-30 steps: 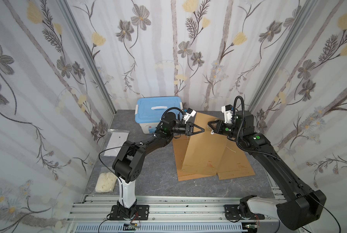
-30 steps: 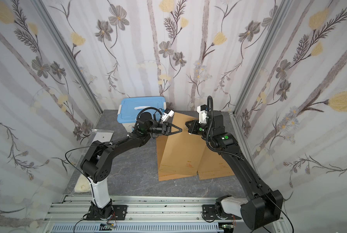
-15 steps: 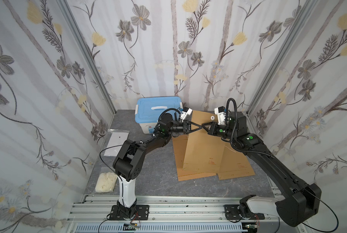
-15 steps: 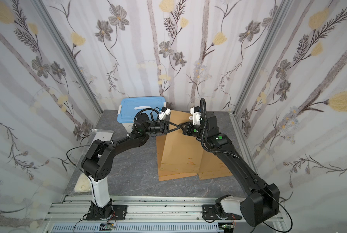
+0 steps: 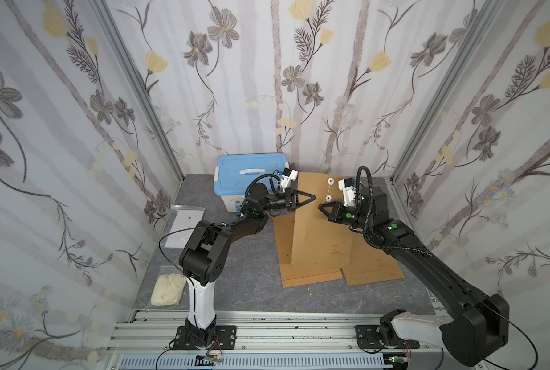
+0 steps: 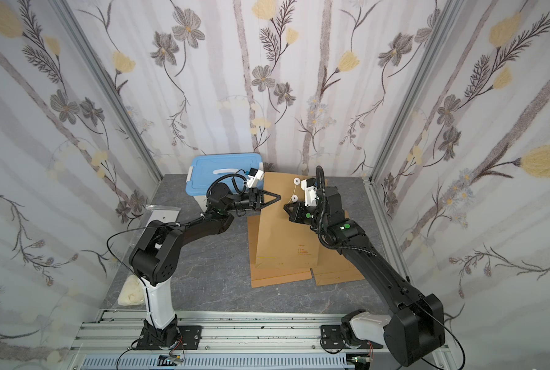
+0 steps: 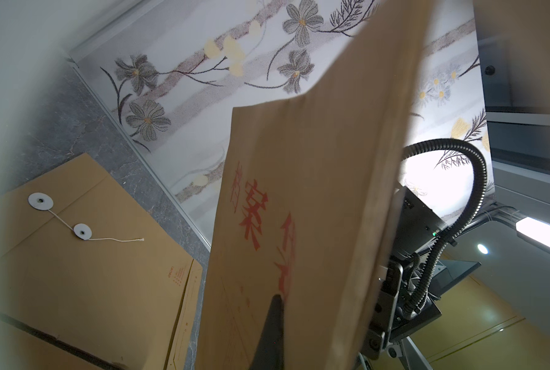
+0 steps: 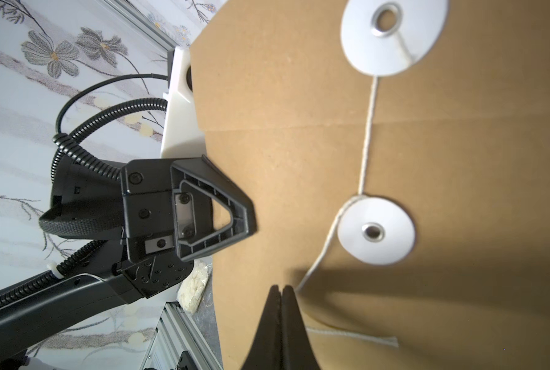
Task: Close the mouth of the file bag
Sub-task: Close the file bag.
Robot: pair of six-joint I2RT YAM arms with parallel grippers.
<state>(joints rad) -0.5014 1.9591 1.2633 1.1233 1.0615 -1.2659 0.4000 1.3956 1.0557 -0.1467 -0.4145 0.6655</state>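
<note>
Jaws on both arms are pressed together, as we read it. The left end effector (image 5: 312, 196) is clamped on one side edge of the file bag (image 5: 318, 230). In the left wrist view only one finger (image 7: 275, 320) shows, against the bag's printed face with its red characters, and the rest is hidden behind the paper. The right end effector (image 8: 281, 288) has its two fingers pressed tight. The white string (image 8: 368, 134) comes to their tips and seems pinched there, with a loose tail lying just beyond.

We find the file bag held up and tilted between the two arms, over the far middle of the bench (image 5: 251, 288). Its lower edge appears to sit on two more file bags (image 5: 312, 275) that lie flat, side by side. The string starts at the upper disc (image 8: 356, 32) on the flap, crosses the fold line, passes round one side of the lower disc (image 8: 395, 237) and slants to the right end effector. We cannot tell whether it is wound fully round that disc.

At the far edge, just beside the left end effector, stands a blue-lidded box (image 5: 241, 182). Along the left edge lies a clear sleeve (image 5: 184, 227), and near the front left corner a bag of white material (image 5: 168, 290).
</note>
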